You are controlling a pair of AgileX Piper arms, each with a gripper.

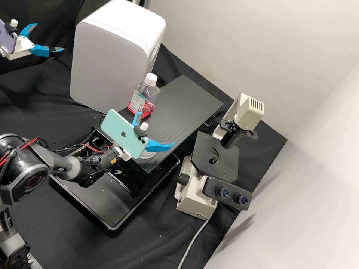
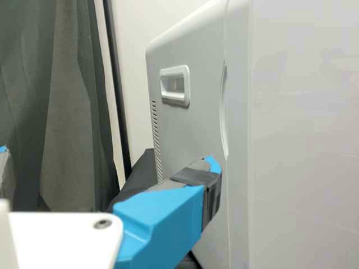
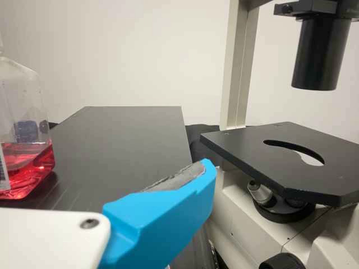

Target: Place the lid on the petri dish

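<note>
My right gripper (image 1: pixel 157 127) hangs open over the near end of the black raised platform (image 1: pixel 183 104), with nothing between its blue fingers. Just under it a pale round piece (image 1: pixel 144 157) shows at the platform's edge, mostly hidden; I cannot tell whether it is the petri dish or its lid. In the right wrist view one blue finger (image 3: pixel 168 207) points along the platform (image 3: pixel 123 145) towards the microscope stage (image 3: pixel 280 157). My left gripper (image 1: pixel 49 36) is high at the far left, open and empty, beside the white box (image 2: pixel 269 140).
A flask of red liquid (image 1: pixel 144 98) stands on the platform in front of the large white box (image 1: pixel 116 52). A microscope (image 1: pixel 220 160) sits to the right. A black tray (image 1: pixel 112 209) and cables (image 1: pixel 93 147) lie under the right arm.
</note>
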